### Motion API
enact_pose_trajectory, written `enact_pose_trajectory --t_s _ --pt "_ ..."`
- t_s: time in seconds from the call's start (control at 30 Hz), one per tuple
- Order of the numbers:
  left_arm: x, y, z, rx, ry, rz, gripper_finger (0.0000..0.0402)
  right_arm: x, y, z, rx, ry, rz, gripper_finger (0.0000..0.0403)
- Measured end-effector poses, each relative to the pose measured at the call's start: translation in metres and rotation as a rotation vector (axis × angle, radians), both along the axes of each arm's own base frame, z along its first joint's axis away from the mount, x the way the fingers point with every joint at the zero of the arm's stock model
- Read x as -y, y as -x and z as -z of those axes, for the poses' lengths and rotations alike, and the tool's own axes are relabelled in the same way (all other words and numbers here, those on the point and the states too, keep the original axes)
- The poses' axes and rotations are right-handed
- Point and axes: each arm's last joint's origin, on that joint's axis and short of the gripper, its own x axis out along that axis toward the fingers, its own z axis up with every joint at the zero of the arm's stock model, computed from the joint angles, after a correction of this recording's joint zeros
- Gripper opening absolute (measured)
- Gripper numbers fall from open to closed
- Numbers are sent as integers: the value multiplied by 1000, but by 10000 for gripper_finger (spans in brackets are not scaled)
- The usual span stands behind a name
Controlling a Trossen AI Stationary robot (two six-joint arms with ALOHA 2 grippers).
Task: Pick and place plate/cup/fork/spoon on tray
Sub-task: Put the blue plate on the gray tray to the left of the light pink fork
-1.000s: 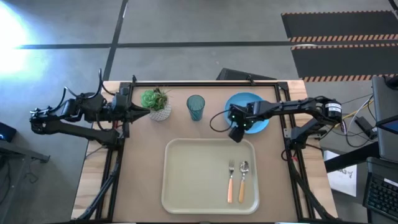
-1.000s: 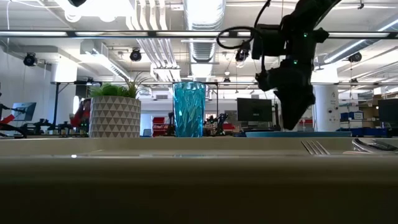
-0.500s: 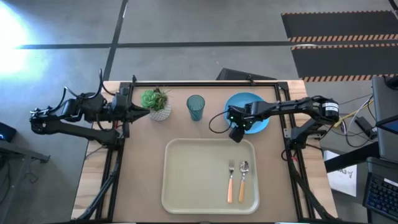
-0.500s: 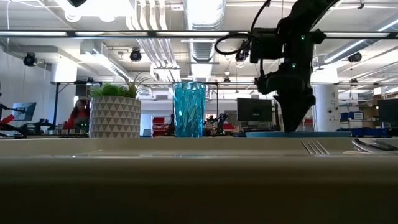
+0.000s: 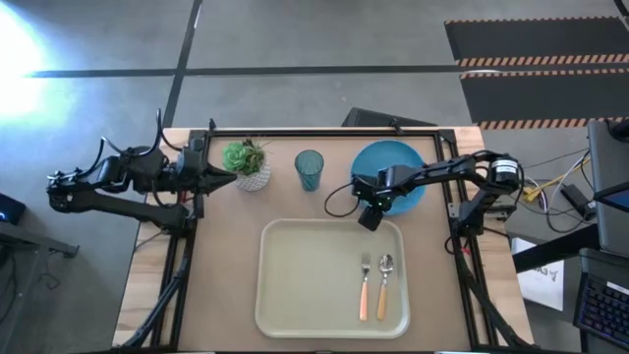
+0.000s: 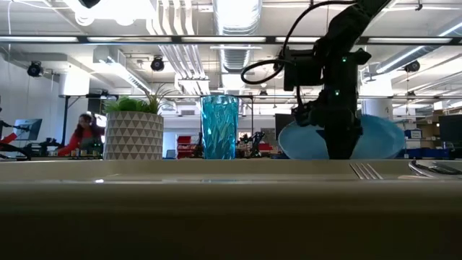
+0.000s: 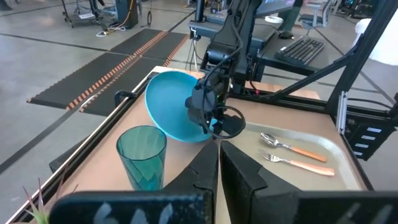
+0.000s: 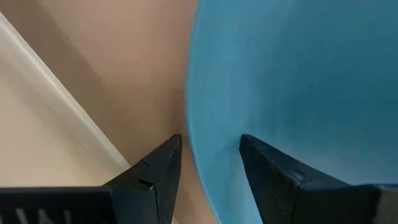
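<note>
Right gripper point(image 5: 370, 208) part open around plate point(image 5: 393, 169) rim, plate tilted beside tray point(image 5: 295, 285) | left gripper point(image 5: 224, 175) closed, by table edge

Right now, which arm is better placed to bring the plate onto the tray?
The right. Its gripper is part open around the plate rim, tilting it up beside the tray. The left gripper waits at the table's far left, by the plant.

Grey concrete floor point(image 5: 324, 39), striped mat point(image 5: 536, 59), ceiling ducts point(image 6: 238, 29).
</note>
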Motion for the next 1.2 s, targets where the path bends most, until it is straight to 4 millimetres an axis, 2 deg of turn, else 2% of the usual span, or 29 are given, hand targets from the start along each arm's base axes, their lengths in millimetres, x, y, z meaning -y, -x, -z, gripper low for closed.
enact_pose_trajectory --t_s 0.37,0.8,0.93,1.07,1.2 --pt "0 0 0 -1 1 6 0 3 -8 -23 81 65 15 123" --pt "1 0 0 2 7 27 0 4 -8 -23 77 74 10 115" --pt "1 0 0 2 7 28 0 5 -8 -23 74 90 11 85" --pt "1 1 0 4 7 28 0 5 -7 -23 72 95 -18 21" --pt "1 2 -1 9 8 28 0 5 -7 -23 71 102 -24 11"
